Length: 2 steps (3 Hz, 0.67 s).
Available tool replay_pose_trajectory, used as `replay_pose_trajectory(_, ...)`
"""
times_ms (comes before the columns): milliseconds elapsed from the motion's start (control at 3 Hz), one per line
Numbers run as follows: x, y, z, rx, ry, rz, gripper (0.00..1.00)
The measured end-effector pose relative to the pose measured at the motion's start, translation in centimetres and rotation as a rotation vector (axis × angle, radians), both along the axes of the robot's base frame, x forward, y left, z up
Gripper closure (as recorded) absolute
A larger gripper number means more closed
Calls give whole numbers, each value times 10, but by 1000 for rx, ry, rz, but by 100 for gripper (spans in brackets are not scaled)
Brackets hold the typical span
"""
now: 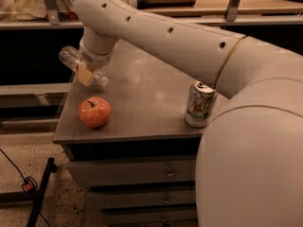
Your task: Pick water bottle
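The water bottle [69, 57] is a small clear ribbed plastic bottle. It lies tilted across my gripper [88, 74] over the back left corner of the grey tabletop [142, 103], its clear end sticking out to the left past the table edge. My gripper is shut on the bottle's middle, with a yellowish finger pad [85, 74] showing in front of it. The bottle's other end pokes out low on the right by the pad. The white arm reaches in from the right.
A red apple [94, 111] sits at the front left of the tabletop, just below my gripper. A silver-green soda can [200, 104] stands at the front right beside my arm. Drawers [142, 174] are under the top. A shelf [265, 11] runs behind.
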<state>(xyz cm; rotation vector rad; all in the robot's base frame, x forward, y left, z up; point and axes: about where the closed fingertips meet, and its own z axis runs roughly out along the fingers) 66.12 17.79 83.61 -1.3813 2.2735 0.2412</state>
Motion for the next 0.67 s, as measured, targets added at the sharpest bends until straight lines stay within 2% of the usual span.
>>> replay_pose_trajectory(333, 8, -11, 24, -13, -19, 3, 100)
replay_pose_trajectory(667, 9, -13, 27, -13, -21, 1, 100)
